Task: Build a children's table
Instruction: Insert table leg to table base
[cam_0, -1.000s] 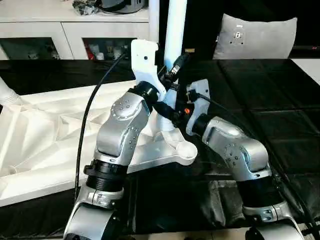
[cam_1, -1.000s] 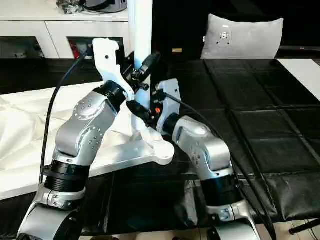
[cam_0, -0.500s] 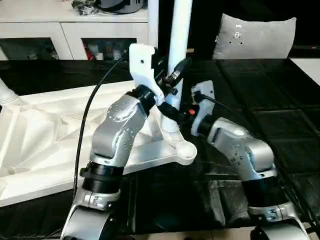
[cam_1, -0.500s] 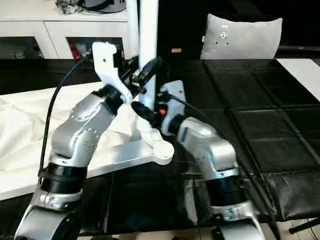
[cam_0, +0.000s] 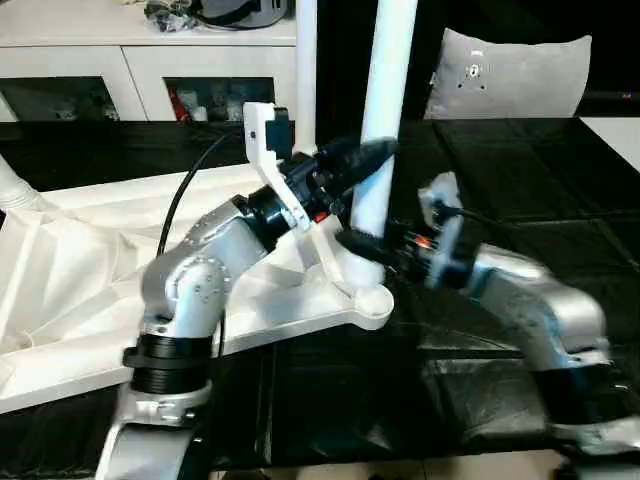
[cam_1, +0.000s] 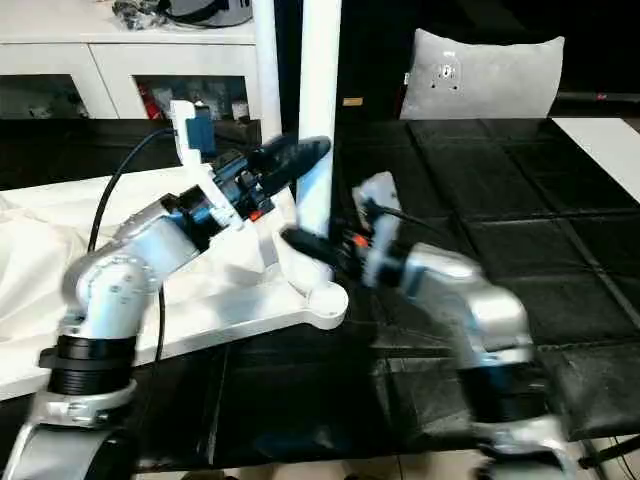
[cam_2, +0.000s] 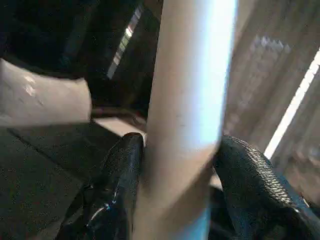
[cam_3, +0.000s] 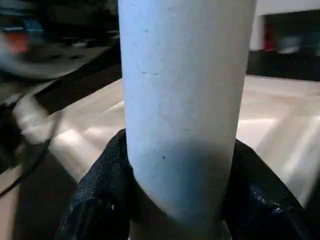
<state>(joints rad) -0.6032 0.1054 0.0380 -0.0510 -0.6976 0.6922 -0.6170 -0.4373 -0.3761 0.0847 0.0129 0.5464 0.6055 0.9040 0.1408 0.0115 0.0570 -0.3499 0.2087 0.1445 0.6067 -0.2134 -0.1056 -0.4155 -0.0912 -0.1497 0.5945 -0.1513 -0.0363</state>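
- On the black padded mat (cam_0: 520, 160) lies the white tabletop (cam_0: 70, 270), underside up, ribs showing, and a white leg (cam_0: 385, 110) stands upright at its near right corner socket (cam_0: 365, 290), leaning slightly.
- Left gripper (cam_0: 365, 160) reaches in from the left, clamped around that leg partway up; in the left wrist view its two black fingers (cam_2: 122, 175) press on either side of the white tube.
- Right gripper (cam_0: 362, 243) comes in from the right, lower down, just above the socket; in the right wrist view its black fingers (cam_3: 105, 185) hug the leg from both sides, closed on it.
- Behind, a second leg (cam_0: 306, 75) rises straight up at the far corner of the tabletop.
- Another leg stub (cam_0: 12, 183) sticks up at the far left edge.
- Further back a grey cushion (cam_0: 505, 75) leans upright beyond the mat, and a white cabinet (cam_0: 120, 55) runs along the back left.
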